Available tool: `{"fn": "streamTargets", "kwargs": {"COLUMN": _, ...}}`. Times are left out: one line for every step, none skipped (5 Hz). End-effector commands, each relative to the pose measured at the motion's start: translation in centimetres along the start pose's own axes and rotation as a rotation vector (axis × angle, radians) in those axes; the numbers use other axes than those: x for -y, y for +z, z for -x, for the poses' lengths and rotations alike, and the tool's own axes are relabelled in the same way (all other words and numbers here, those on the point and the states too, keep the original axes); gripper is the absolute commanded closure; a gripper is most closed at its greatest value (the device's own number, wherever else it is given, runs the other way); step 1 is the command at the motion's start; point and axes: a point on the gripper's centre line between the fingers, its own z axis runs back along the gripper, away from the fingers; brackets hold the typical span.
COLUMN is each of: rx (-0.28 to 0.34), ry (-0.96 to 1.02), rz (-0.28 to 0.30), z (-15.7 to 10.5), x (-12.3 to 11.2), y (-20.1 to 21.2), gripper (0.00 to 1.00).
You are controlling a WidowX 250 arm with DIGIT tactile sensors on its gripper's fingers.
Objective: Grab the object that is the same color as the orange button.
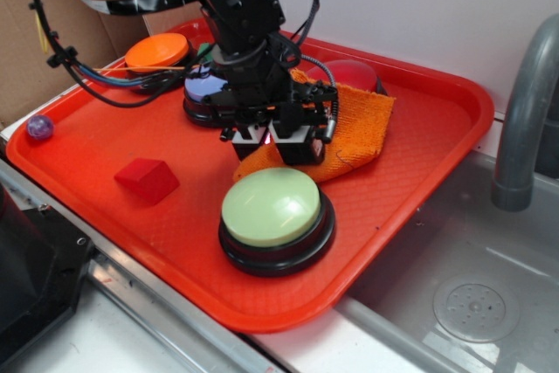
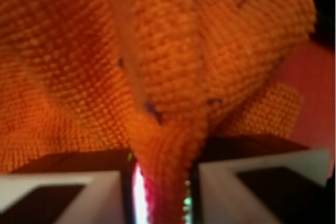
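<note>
**Gripper clamped on a fold of the orange cloth**

Look at the wrist view first: your gripper (image 2: 163,192) has its two white-faced fingers (image 2: 73,195) drawn in on a pinched ridge of the orange woven terry cloth rag (image 2: 168,77). The fold runs up from between the jaws and fans out into coarse, knobbly weave that fills nearly the whole picture. A strip of the red plastic tray (image 2: 315,93) shows at the right edge, behind the cloth.

From the exterior view you can place it all. The black robot arm (image 1: 240,15) reaches down over the middle of the tray (image 1: 437,181), and the gripper (image 1: 272,141) sits on the near left part of the rag (image 1: 358,128). The rest of the cloth spreads right and back from the fingers, lying on the tray floor. A dark red round shape (image 1: 354,72) peeks out just behind the rag's far edge; it is a red-topped dome button on a dark base.

The round dome button with an orange top and a black base (image 1: 157,51) stands at the far left corner of the tray, well apart from the rag, with the arm's cables crossing in front of it. A purple-topped button (image 1: 203,89) is just behind the gripper, partly hidden by the arm. The pale green-topped button (image 1: 272,211) stands on its black base just in front of the gripper, near the rag's front edge. A small red block (image 1: 147,179) lies to the left of the green button, on open tray floor.
</note>
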Motion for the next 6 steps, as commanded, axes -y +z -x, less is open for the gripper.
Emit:
{"fn": "streamTargets", "kwargs": {"rx": 0.009, "ry": -0.188, "rz": -0.092, "z": -2.3, "x": -2.7, "y": 8.2, "gripper": 1.0}}
{"fn": "streamTargets", "kwargs": {"rx": -0.072, "ry": -0.247, "rz": -0.137, "z": -2.4, "x": -5.6, "y": 10.7, "gripper": 1.0}}
{"fn": "streamTargets", "kwargs": {"rx": -0.097, "ry": -0.237, "rz": -0.219, "z": -2.1, "x": -9.5, "y": 13.0, "gripper": 1.0}}
{"fn": "streamTargets", "kwargs": {"rx": -0.105, "ry": -0.207, "rz": -0.231, "z": -1.7, "x": -12.7, "y": 13.3, "gripper": 1.0}}
{"fn": "streamTargets", "kwargs": {"rx": -0.074, "ry": -0.186, "rz": -0.199, "z": -1.1, "x": -14.9, "y": 13.5, "gripper": 1.0}}
{"fn": "streamTargets", "kwargs": {"rx": -0.138, "ry": -0.189, "rz": -0.207, "z": -1.4, "x": -14.7, "y": 13.1, "gripper": 1.0}}
